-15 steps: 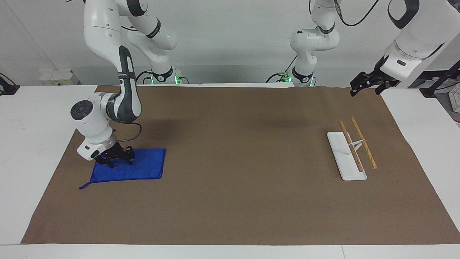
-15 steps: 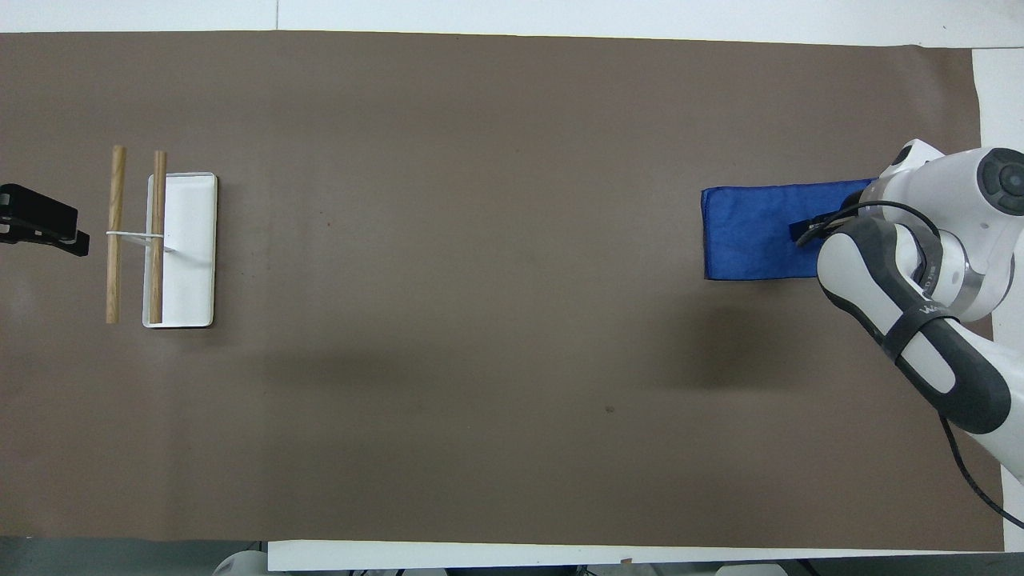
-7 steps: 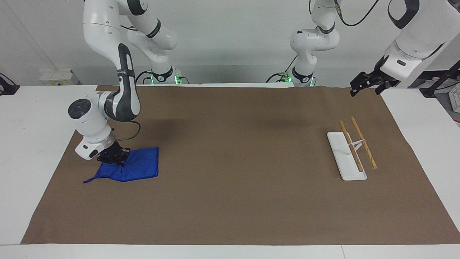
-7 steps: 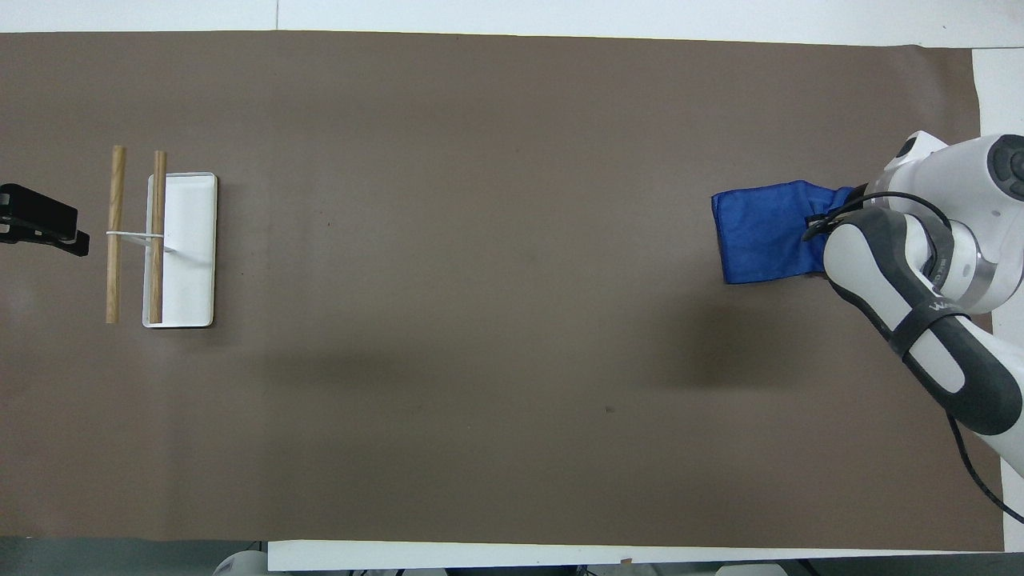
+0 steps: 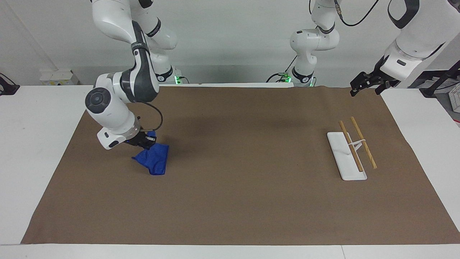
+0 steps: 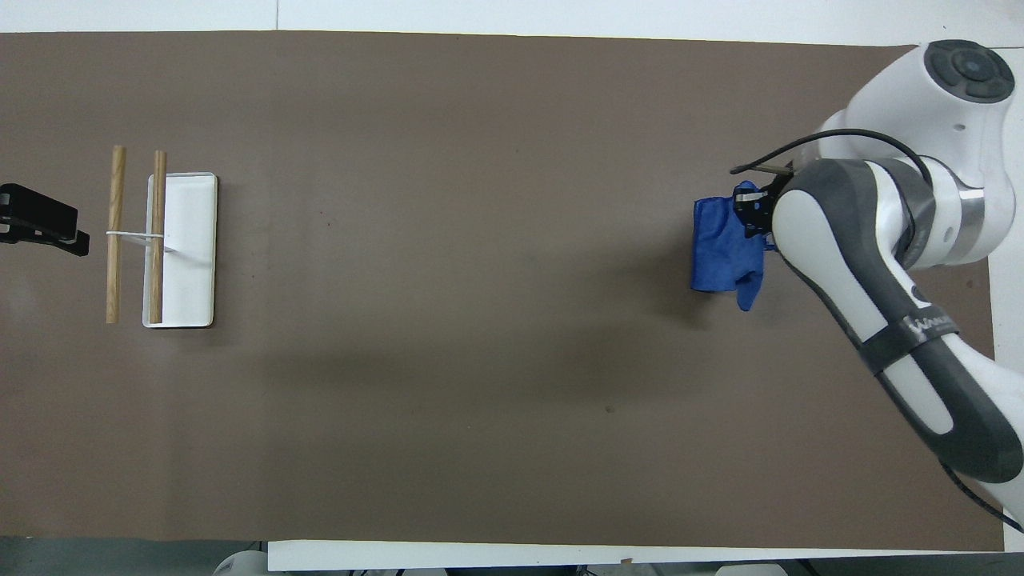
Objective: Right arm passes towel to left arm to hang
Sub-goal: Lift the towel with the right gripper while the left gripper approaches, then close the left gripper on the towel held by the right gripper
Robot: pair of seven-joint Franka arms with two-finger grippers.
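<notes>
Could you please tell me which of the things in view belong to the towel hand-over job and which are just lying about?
Part of the job:
- towel, hanging bunched from the right end effector over the brown mat
- left end effector, waiting over the mat's edge at its own end
- rack with two wooden bars

Just lying about:
- brown mat covering the table

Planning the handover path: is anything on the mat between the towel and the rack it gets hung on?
Nothing visible. The right claw holds the towel at its end; bare mat runs to the rack. The left claw waits over the mat's edge near the rack.
</notes>
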